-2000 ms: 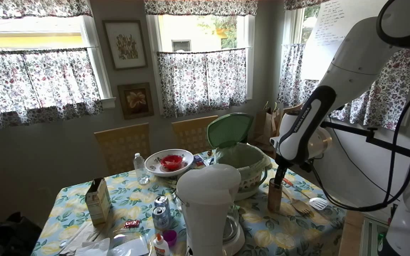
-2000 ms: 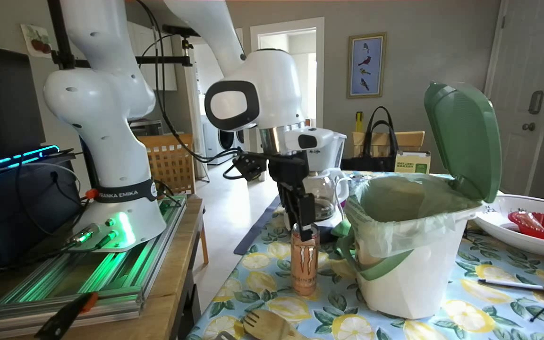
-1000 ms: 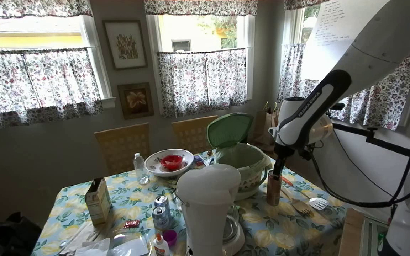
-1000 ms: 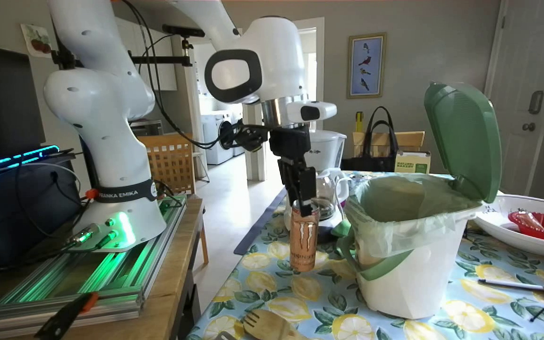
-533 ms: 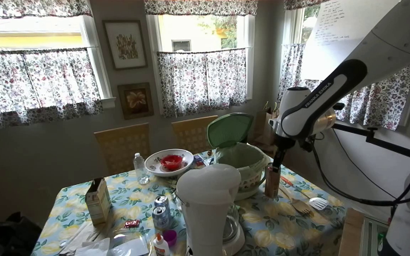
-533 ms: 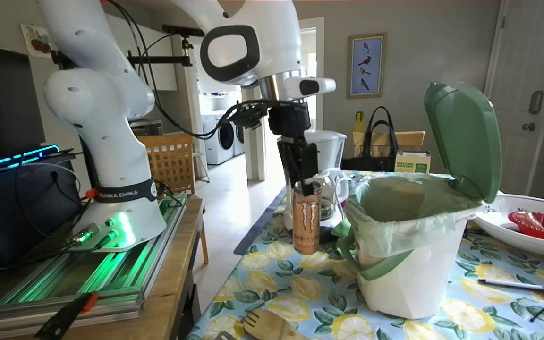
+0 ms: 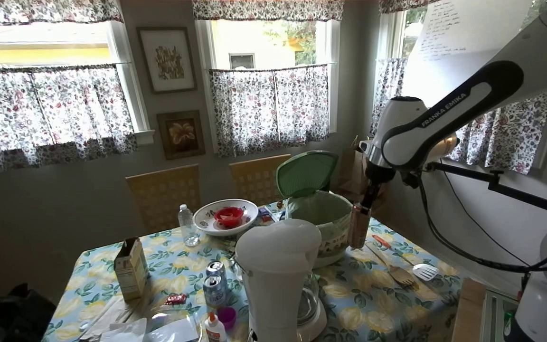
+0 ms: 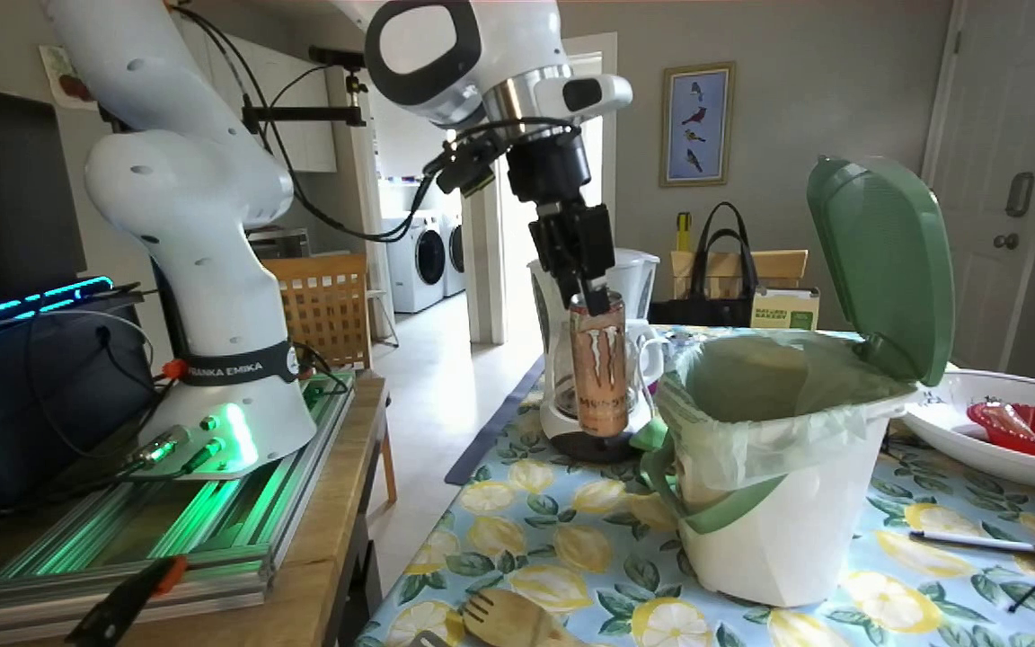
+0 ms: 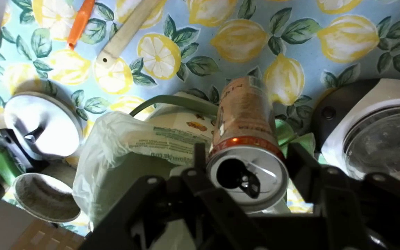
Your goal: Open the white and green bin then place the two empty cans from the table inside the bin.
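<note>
My gripper (image 7: 364, 205) is shut on the top of a tall orange can (image 7: 359, 227), fingers either side of its rim. In an exterior view the orange can (image 8: 601, 368) hangs above the table, slightly tilted, beside the bin. In the wrist view, the can (image 9: 245, 111) shows its opened silver top between the fingers. The white and green bin (image 8: 778, 548) stands with its green lid (image 8: 886, 261) raised and a pale liner bag over its rim. Two silver-blue cans (image 7: 214, 290) stand together on the floral-covered table (image 7: 98, 266), left of the coffee maker.
A white coffee maker (image 7: 278, 266) stands near the bin, behind the can in an exterior view. A bowl (image 7: 202, 219) with a red dish, a clear bottle (image 7: 188, 227), a carton (image 7: 131, 273), a wooden fork (image 7: 400, 276) and a slotted turner (image 7: 425, 271) are on the table.
My gripper has risen with the orange can in its hold, lifting it off the table. The can has tilted a little and stayed about as far from the bin. The bin and lid have not moved.
</note>
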Robot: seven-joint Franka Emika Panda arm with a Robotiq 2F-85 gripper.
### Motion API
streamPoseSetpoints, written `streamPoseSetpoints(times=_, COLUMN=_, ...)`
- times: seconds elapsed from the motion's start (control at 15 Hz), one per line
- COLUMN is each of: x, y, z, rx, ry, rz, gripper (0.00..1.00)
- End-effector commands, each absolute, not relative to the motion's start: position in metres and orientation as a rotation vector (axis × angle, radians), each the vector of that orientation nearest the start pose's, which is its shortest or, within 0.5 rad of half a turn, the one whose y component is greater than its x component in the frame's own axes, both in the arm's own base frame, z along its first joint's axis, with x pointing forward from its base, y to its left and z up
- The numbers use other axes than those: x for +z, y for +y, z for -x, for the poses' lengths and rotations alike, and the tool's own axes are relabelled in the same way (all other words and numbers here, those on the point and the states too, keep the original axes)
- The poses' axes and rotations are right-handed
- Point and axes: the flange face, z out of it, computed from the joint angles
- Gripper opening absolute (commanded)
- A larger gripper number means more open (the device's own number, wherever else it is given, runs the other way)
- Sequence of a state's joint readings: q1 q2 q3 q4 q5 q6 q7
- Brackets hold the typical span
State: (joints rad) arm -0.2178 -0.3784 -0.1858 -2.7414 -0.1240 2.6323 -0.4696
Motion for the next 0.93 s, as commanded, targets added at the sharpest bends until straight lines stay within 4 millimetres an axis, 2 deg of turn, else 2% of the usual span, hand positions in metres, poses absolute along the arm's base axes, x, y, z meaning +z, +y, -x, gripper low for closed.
streamPoseSetpoints(times=0.0, x=0.392, y=-0.142, z=-0.364, rx=-0.459, ry=-0.293, rz=3.24, gripper=0.35)
streamPoseSetpoints(times=0.2, x=0.412, y=-0.142, z=-0.367, rx=-0.541, ry=-0.305, rz=3.255, gripper=0.35)
streamPoseSetpoints(times=0.53, x=0.435, y=-0.155, z=-0.38, rx=-0.656, ry=-0.264, rz=3.27, gripper=0.35)
streamPoseSetpoints(times=0.87, x=0.445, y=-0.17, z=-0.4, rx=-0.728, ry=-0.216, rz=3.276, gripper=0.35)
